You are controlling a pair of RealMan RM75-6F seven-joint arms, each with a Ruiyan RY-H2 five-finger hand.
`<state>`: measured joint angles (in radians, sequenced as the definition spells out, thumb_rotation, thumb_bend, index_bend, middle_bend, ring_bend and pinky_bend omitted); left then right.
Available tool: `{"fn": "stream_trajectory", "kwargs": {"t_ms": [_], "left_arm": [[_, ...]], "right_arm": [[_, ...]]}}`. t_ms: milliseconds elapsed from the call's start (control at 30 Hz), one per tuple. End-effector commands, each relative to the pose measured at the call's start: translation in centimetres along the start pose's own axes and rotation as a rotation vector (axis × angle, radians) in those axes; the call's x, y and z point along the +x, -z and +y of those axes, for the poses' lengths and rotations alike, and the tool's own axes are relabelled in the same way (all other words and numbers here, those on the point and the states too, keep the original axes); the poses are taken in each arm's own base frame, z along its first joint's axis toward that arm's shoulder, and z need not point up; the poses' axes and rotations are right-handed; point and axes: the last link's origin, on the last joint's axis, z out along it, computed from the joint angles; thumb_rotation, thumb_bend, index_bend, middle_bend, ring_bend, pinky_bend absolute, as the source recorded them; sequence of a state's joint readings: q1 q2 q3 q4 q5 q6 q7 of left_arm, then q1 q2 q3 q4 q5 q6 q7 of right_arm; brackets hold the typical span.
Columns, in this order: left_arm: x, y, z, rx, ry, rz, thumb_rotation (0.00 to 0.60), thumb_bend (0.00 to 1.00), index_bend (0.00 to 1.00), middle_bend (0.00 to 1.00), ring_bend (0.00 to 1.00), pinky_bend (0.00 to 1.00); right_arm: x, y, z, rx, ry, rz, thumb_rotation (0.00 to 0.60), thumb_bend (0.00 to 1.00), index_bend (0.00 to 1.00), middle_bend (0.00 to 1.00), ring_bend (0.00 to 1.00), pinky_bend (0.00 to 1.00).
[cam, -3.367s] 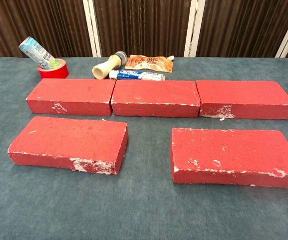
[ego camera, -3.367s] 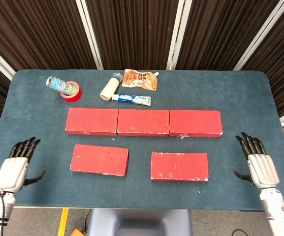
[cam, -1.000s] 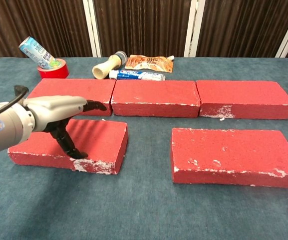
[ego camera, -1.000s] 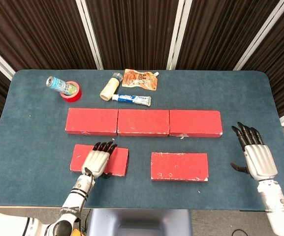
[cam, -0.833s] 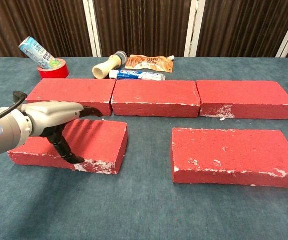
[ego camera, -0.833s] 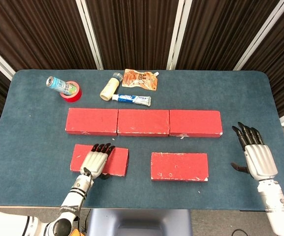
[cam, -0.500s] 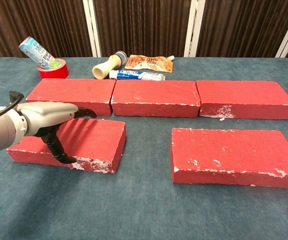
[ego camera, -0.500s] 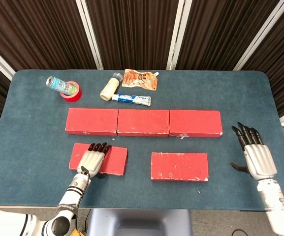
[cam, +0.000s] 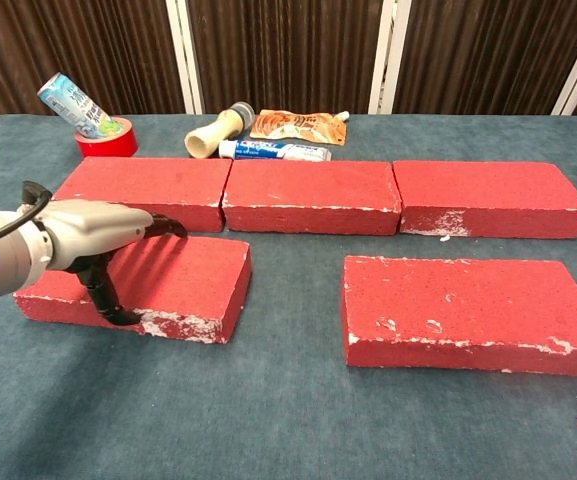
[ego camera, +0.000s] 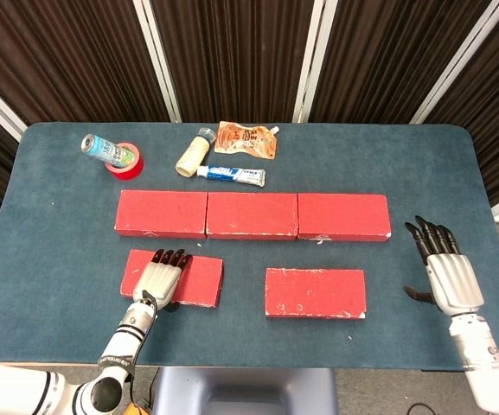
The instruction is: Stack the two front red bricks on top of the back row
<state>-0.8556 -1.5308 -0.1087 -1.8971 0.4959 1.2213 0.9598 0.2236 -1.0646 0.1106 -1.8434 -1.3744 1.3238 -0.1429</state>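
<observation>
Under the left hand lies the front-left brick, gripped.

Blue surface is carrying clutter well beyond the left hand, along the far edge. Can is lying tilted on red tape roll, far-left of hand. Cream bottle, toothpaste tube and orange pouch are lying together, far-right of hand.

Two front bricks lie before back row; left hand on left one, right hand apart at right
</observation>
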Motion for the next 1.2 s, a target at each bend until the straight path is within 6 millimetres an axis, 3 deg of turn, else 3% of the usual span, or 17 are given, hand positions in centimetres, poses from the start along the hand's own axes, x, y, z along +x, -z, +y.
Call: {"fn": "stream_trajectory", "kwargs": {"t_ms": [33, 967, 1200], "left_arm": [[-0.2, -0.1, 0.0, 0.005, -0.012, -0.014, 0.600, 0.23, 0.00, 0.00, 0.00, 0.00], [-0.1, -1.5, -1.0, 0.039, 0.032, -0.055, 0.600, 0.23, 0.00, 0.00, 0.00, 0.00], [0.0, -1.0, -1.5, 0.052, 0.029, -0.060, 0.600, 0.23, 0.00, 0.00, 0.00, 0.07]], "right_arm": [[0.0, 0.1, 0.0, -0.001, 0.002, -0.002, 0.600, 0.00, 0.00, 0.08, 0.05, 0.00], [0.0, 0.4, -0.1, -0.010, 0.016, -0.018, 0.600, 0.00, 0.01, 0.08, 0.05, 0.00], [-0.2, 0.3, -0.4, -0.004, 0.018, -0.023, 0.600, 0.00, 0.03, 0.08, 0.05, 0.00]]}}
